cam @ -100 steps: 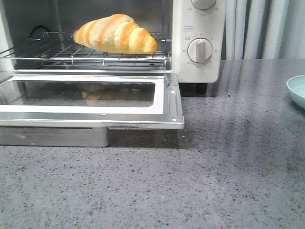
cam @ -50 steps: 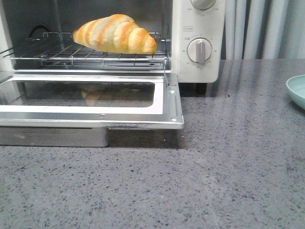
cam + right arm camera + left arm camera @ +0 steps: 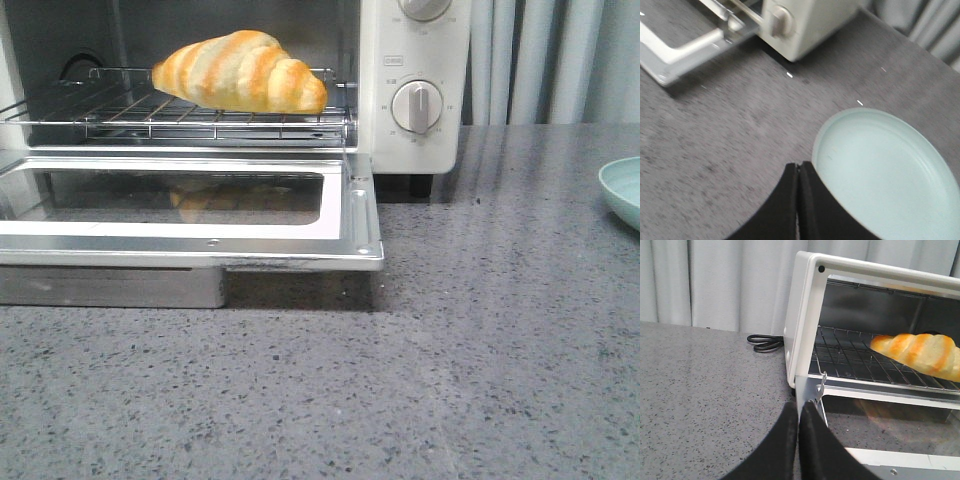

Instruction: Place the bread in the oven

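The bread (image 3: 240, 72), a golden-orange roll with cream stripes, lies on the wire rack (image 3: 120, 112) inside the cream-white oven (image 3: 415, 60). The oven's glass door (image 3: 200, 215) hangs open and flat over the counter. The bread also shows in the left wrist view (image 3: 920, 352) on the rack. My left gripper (image 3: 799, 407) is shut and empty, low by the oven's left front corner. My right gripper (image 3: 799, 167) is shut and empty, above the counter beside a pale green plate (image 3: 890, 175). Neither gripper shows in the front view.
The pale green plate's edge (image 3: 622, 190) sits at the far right of the grey speckled counter. A black power cord (image 3: 765, 343) lies left of the oven. Grey curtains hang behind. The oven's grey dials (image 3: 417, 105) face forward.
The front view has shifted very slightly, so the oven and plate sit a hair further left. The bread stays on the rack. The right wrist view is blurred by motion.
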